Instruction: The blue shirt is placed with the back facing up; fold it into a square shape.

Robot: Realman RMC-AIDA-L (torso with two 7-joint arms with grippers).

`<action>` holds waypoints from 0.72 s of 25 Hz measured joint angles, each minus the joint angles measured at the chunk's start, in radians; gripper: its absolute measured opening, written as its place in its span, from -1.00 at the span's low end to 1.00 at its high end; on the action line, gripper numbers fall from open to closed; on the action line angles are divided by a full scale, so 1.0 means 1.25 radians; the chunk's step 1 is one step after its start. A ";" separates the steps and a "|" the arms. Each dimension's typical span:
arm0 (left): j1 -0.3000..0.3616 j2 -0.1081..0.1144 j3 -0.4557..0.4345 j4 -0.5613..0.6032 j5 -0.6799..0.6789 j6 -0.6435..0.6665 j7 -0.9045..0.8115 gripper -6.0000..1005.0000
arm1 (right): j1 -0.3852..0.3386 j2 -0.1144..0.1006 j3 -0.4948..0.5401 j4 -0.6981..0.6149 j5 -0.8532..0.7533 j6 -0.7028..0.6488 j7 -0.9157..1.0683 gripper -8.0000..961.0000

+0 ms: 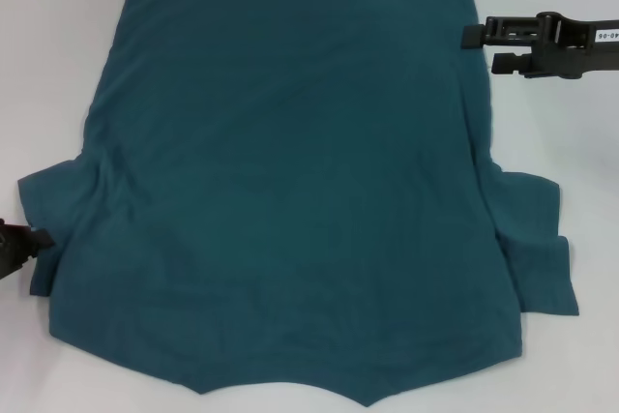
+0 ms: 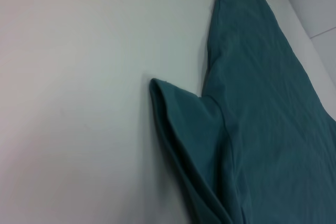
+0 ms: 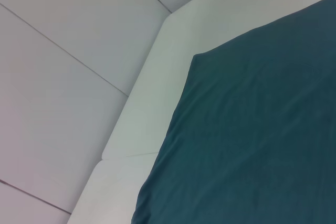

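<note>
The blue shirt [image 1: 290, 171] lies spread flat on the white table [image 1: 58, 45], plain side up, hem at the far side and neckline at the near edge. My right gripper [image 1: 481, 49] is at the shirt's far right edge near the hem corner, fingers apart, with nothing between them. My left gripper [image 1: 29, 241] sits low at the tip of the left sleeve [image 1: 44, 200], mostly cut off by the frame. The left wrist view shows that sleeve [image 2: 184, 129] folded double beside the shirt's body [image 2: 262, 129]. A hem corner of the shirt [image 3: 252, 140] fills the right wrist view.
The right sleeve [image 1: 537, 239] lies crumpled at the near right. Bare table [image 2: 79, 103] runs along the shirt's left side. Past the table edge [image 3: 152, 103] is tiled floor [image 3: 63, 77].
</note>
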 joint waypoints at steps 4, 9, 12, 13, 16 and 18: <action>0.000 0.000 0.000 0.000 0.000 -0.001 0.003 -0.71 | -0.001 0.000 -0.001 0.000 0.000 -0.001 0.000 0.92; -0.009 0.006 0.000 0.014 0.031 0.001 0.008 -0.92 | -0.004 0.000 -0.002 0.000 0.000 -0.004 0.000 0.92; -0.029 0.016 0.000 0.034 0.086 0.007 0.013 -0.99 | -0.005 0.000 -0.002 0.000 0.000 -0.004 0.000 0.92; -0.035 0.020 0.001 0.041 0.102 0.010 0.013 -0.99 | -0.006 0.000 -0.002 0.000 0.000 -0.004 0.000 0.92; -0.056 0.033 0.014 0.067 0.145 0.021 0.008 -0.99 | -0.009 0.000 -0.003 0.000 0.000 -0.005 0.000 0.92; -0.069 0.039 0.022 0.084 0.173 0.032 0.001 -0.99 | -0.010 0.000 -0.004 0.000 0.000 -0.006 0.000 0.92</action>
